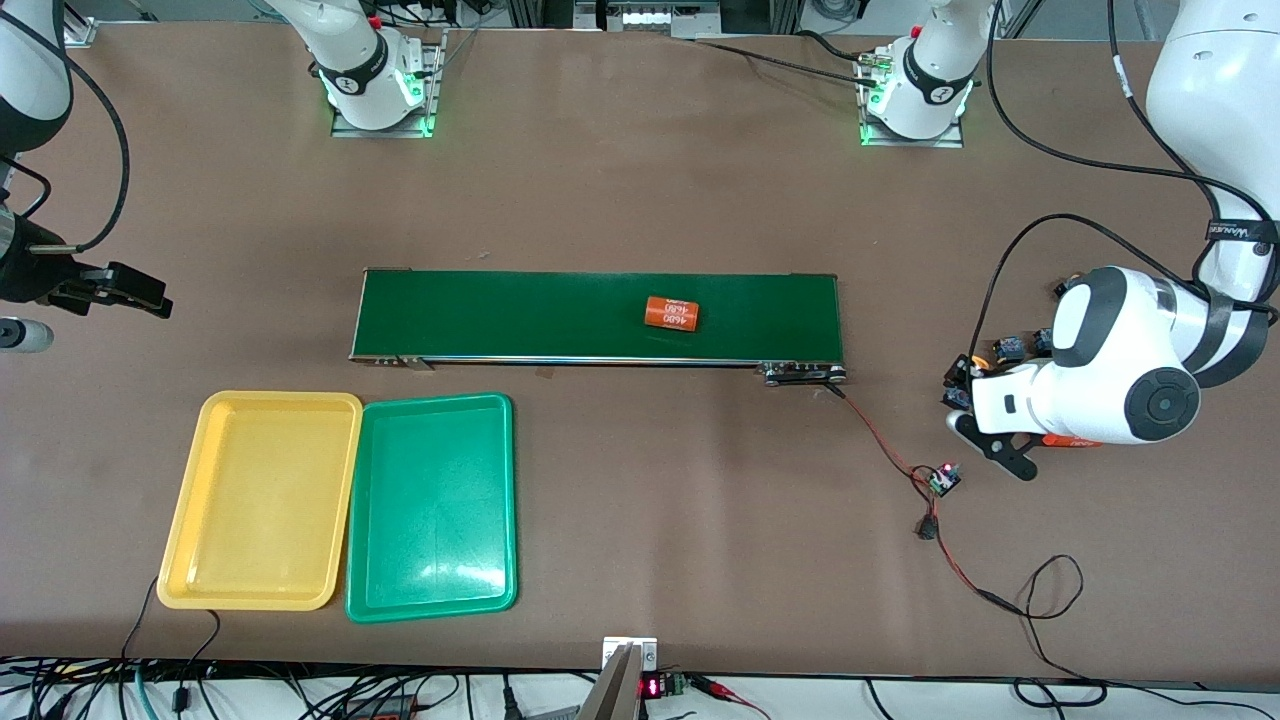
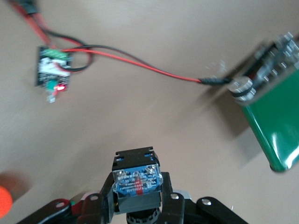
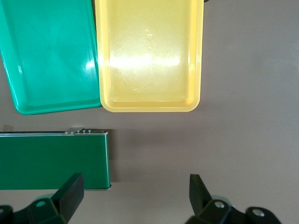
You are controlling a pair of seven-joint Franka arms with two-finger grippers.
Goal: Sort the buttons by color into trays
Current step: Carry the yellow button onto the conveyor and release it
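Note:
My left gripper (image 2: 137, 196) is shut on a button (image 2: 137, 179) with a black-blue blocky body; its cap is hidden between the fingers. In the front view this gripper (image 1: 957, 385) hangs over the table just off the conveyor's end, at the left arm's end of the table. More buttons (image 1: 1008, 348) lie beside that wrist, partly hidden by the arm. The yellow tray (image 1: 262, 500) and green tray (image 1: 432, 505) lie side by side, nearer the front camera than the belt, both with nothing in them. My right gripper (image 3: 135, 189) is open, over bare table beside the belt, with the yellow tray (image 3: 149, 56) and green tray (image 3: 51, 56) in its view.
A long dark-green conveyor belt (image 1: 595, 315) crosses the middle and carries an orange cylinder (image 1: 670, 312). A red-black wire runs from the belt's end to a small circuit board (image 1: 942, 479). Another orange cylinder (image 1: 1070, 440) lies under the left arm.

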